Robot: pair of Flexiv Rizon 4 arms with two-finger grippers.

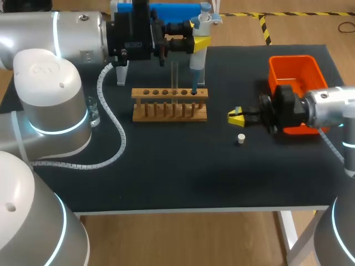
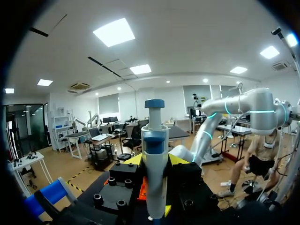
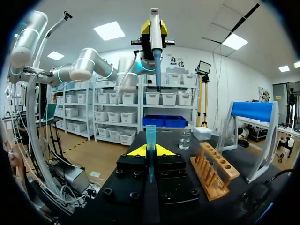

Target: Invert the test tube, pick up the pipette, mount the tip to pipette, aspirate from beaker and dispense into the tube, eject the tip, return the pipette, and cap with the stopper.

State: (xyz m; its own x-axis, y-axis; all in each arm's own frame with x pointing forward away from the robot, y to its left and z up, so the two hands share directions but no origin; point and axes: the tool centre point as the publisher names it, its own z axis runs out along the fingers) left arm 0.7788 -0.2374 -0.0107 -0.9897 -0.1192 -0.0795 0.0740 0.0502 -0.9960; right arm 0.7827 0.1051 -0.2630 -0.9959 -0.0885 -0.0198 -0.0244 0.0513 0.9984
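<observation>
L gripper [image 1: 201, 42]: clamped on pipette [image 1: 197, 55], held upright, nozzle down, high over wooden rack's end; judged poised for tip mounting.
R gripper [image 1: 236, 117]: closed on pipette tip [image 3: 150, 140], wide end up, prob. so nozzle can press in from above.
Orange bin [image 1: 294, 71]: beside R gripper, likely for ejected tip.
Wooden rack [image 1: 170, 104]: holds test tube [image 1: 175, 77] upright.
Beaker [image 1: 94, 111]: left of rack, part hidden by L arm.
Stopper [image 1: 241, 138]: loose on table near R gripper, capping not yet done.
R wrist view only: tip clearly seen, pipette well above it, apart. L wrist view: plunger end. Head view: stopper, bin.
</observation>
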